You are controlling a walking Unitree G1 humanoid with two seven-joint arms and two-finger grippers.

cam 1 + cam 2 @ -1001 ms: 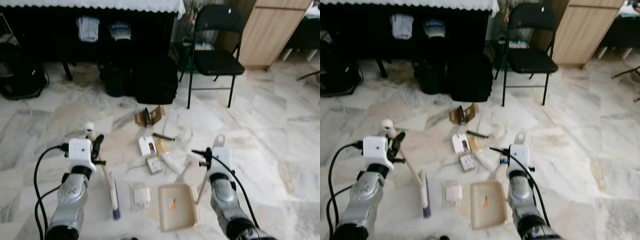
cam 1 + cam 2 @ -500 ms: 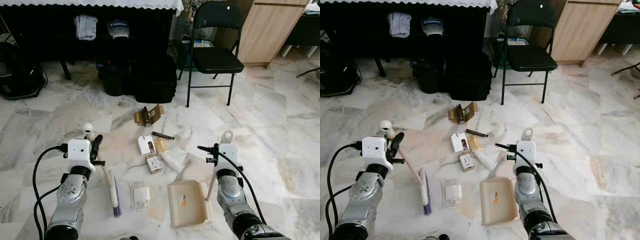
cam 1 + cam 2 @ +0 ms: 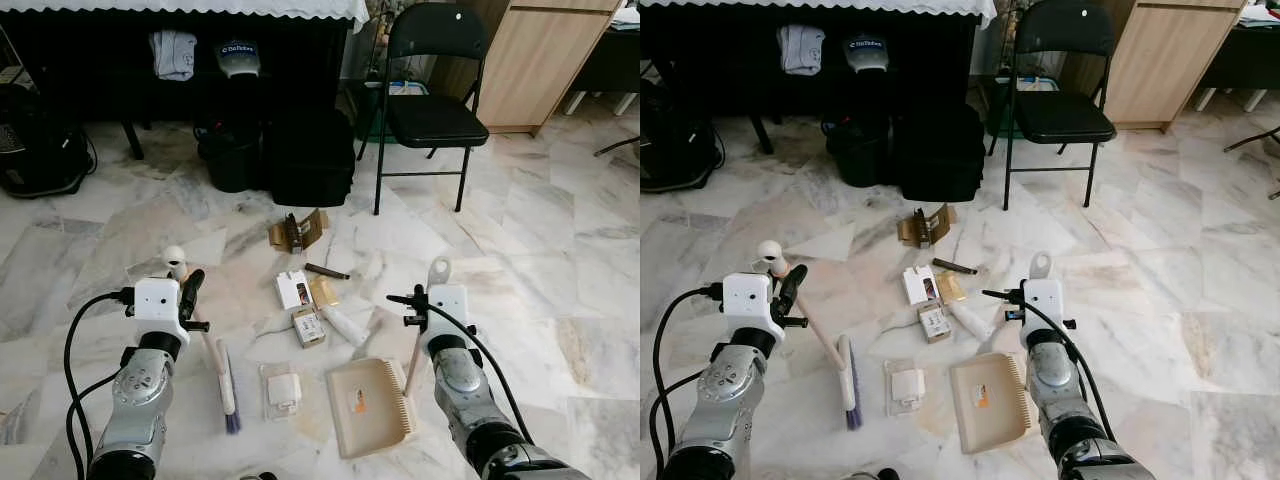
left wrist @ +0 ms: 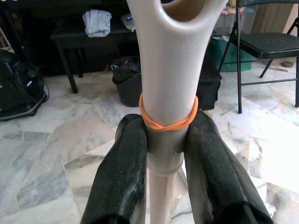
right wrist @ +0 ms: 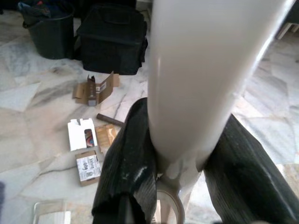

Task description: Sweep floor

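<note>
Left gripper (image 4: 164, 154) clamps the brush (image 3: 224, 372) handle just under its orange rubber band (image 4: 168, 117), bristles on the marble floor (image 3: 560, 260). Right gripper (image 5: 187, 163) pinches the beige dustpan (image 3: 368, 405) handle. Both look like light, stiff plastic; the scattered cartons (image 3: 300, 300) should slide easily.

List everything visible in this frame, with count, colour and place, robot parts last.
Brush: 1, white, purple bristles, floor at left, handle in left gripper.
Dustpan: 1, beige, floor at right, handle in right gripper.
Litter: several cardboard and white pieces, floor between the arms.
Folding chair: 1, black, behind the litter.
Bag: 1, black, by the table.
Bin: 1, black, beside the bag.
Left gripper: shut on brush handle.
Right gripper: shut on dustpan handle.
</note>
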